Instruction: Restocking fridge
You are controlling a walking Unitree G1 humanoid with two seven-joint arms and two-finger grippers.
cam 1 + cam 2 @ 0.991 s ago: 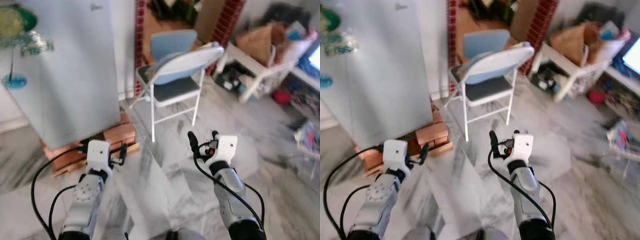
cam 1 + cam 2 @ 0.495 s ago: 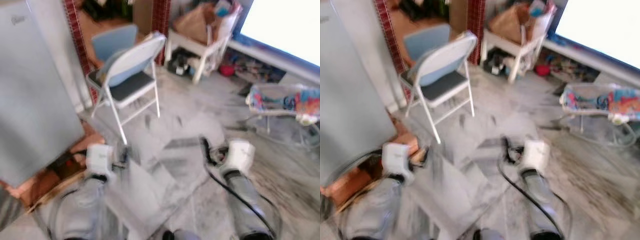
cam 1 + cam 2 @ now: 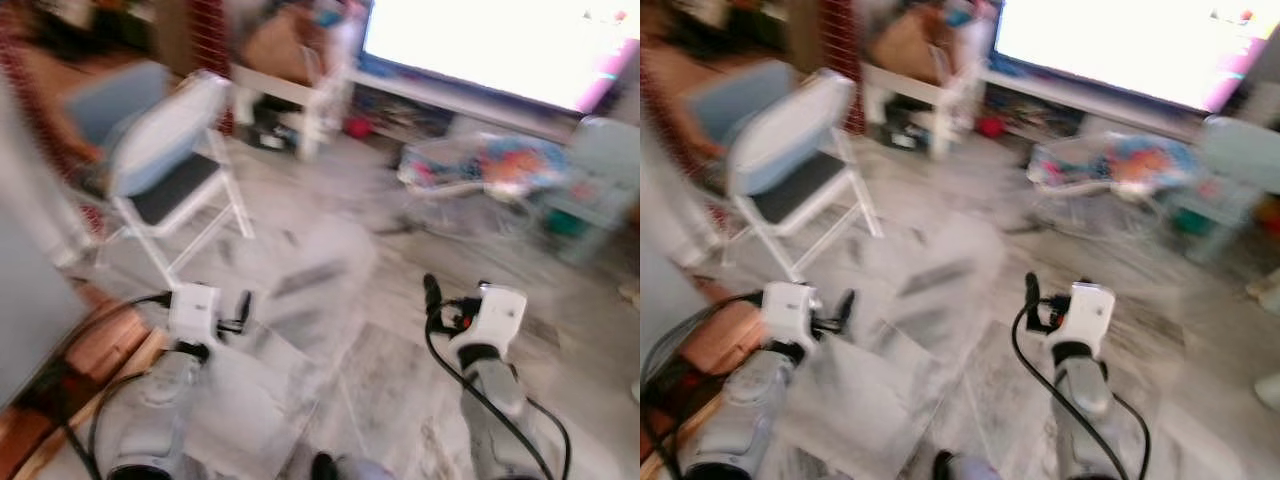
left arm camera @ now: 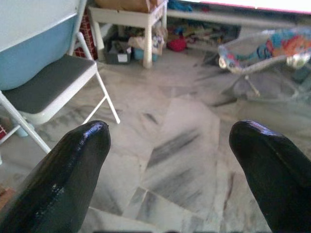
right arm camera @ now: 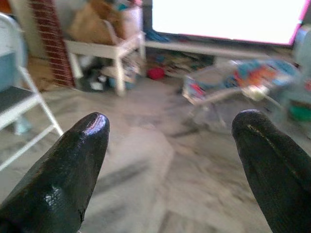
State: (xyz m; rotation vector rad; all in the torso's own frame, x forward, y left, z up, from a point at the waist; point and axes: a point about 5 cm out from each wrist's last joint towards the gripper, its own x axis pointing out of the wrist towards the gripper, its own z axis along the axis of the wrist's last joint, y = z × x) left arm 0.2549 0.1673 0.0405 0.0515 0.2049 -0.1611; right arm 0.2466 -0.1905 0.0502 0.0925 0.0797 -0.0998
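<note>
Scanning the head views left to right, all of it blurred by motion.

Far left edge: grey panel, likely the fridge (image 3: 15,330), on wooden blocks; only a sliver in frame. No goods for restocking can be made out, so handling is a judgement: a fridge door would be stiff and heavy on its seal, best pulled at its handle or free edge; chilled stock could be slippery or fragile, best gripped at mid-body.

Upper left: folding chair (image 3: 165,165), pale blue back, dark seat, white legs, empty.

Lower left: left gripper (image 3: 243,310), silver forearm raised from the bottom of the frame, fingers pointing forward over marble floor (image 3: 330,290); wrist view shows its fingertips (image 4: 80,145) spread wide, nothing between them.

Upper centre: white side table (image 3: 290,85) with clutter.

Upper right: bright screen (image 3: 500,45); below it a colourful baby bouncer (image 3: 500,165).

Lower right: right gripper (image 3: 455,295), forearm likewise raised, fingertips (image 5: 85,138) parted and empty.
</note>
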